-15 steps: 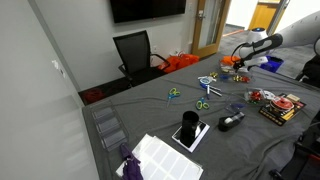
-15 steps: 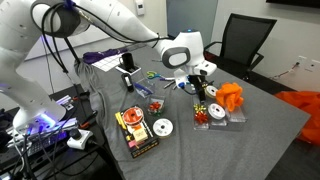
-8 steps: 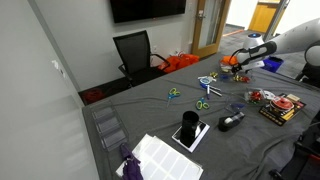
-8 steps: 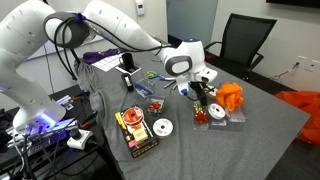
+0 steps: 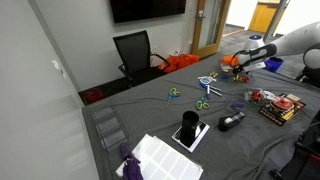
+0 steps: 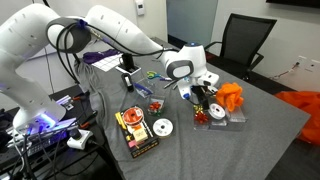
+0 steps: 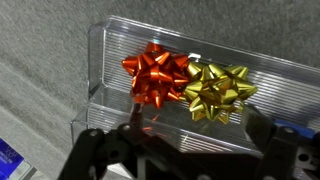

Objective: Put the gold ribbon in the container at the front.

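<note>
In the wrist view the gold ribbon bow lies in a clear plastic container, touching a red bow on its left. My gripper hovers over the container's near side, its fingers wide apart with nothing between them. In an exterior view my gripper is just above the clear containers near the table's edge, beside an orange object. In an exterior view the gripper is at the far side of the table.
Scissors, a black box, a black tape dispenser, a white sheet and a tray of discs lie on the grey cloth. An office chair stands behind the table.
My gripper has moved a little further over and lower toward the clear containers. The bows have not moved.
</note>
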You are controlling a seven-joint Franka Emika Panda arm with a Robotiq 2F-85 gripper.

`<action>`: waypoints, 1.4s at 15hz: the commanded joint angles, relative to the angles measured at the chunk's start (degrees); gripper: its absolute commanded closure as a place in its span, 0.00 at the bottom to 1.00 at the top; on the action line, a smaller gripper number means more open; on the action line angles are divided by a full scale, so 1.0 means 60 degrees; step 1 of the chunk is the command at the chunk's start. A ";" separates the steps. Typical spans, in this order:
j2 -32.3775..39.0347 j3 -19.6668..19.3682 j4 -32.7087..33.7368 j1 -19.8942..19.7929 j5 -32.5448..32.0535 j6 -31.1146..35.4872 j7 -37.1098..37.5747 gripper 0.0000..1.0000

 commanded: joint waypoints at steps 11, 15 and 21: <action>-0.0039 0.0082 -0.0046 -0.0023 0.0052 -0.0045 -0.0098 0.00; -0.0074 0.0165 0.0012 -0.0074 0.0219 -0.1088 0.0064 0.00; -0.0010 0.0469 0.0238 -0.0188 0.0963 -0.1971 0.0343 0.33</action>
